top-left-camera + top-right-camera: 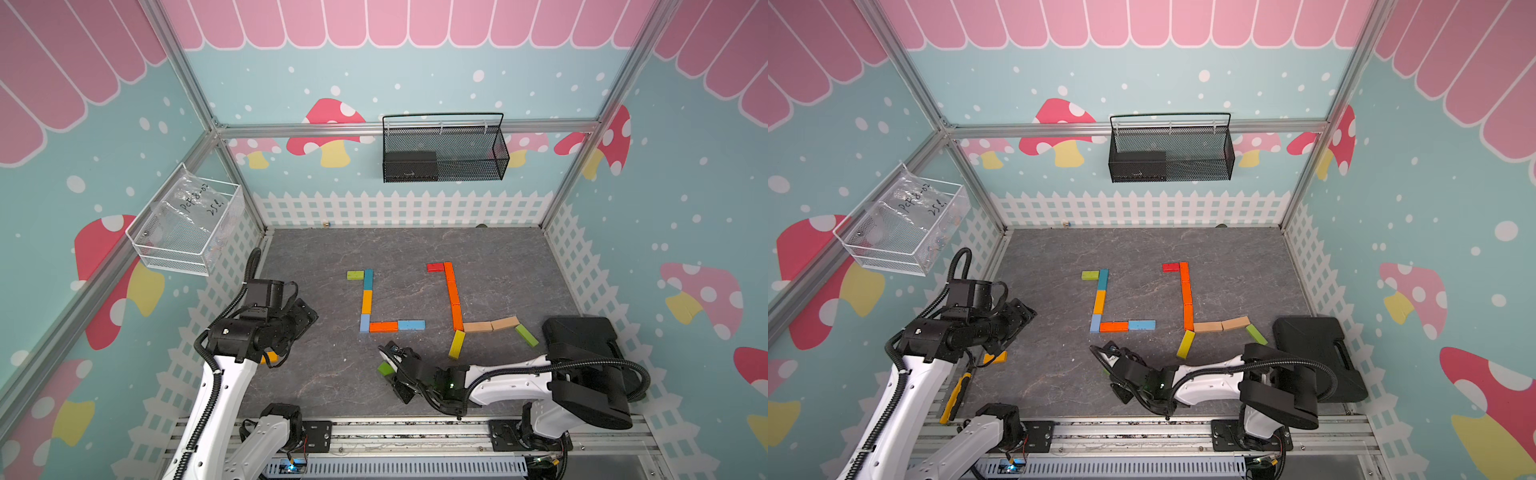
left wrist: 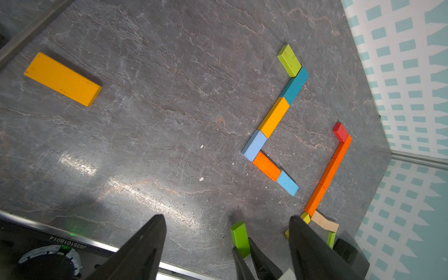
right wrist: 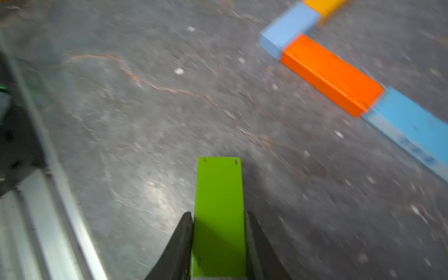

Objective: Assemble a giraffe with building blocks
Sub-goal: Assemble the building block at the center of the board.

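**Though well along, legs are missing**

In both top views we judge the orange-necked figure (image 1: 453, 291) complete, the blue-necked figure (image 1: 368, 279) legless; our right arm (image 1: 507, 374) reaches low. Left wrist: left end effector (image 2: 225, 219) gapes empty, yellow block (image 2: 63, 78) loose on the table (image 2: 169, 72). Right wrist: right end effector (image 3: 218, 213) clamps a green block (image 3: 219, 189).

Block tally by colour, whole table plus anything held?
Orange rectangular wooden blocks: 4
Blue blocks: 3
Green blocks: 3, one in the right fingers
Yellow blocks: 3
Tan blocks: 2
Red block: 1
Total: 16
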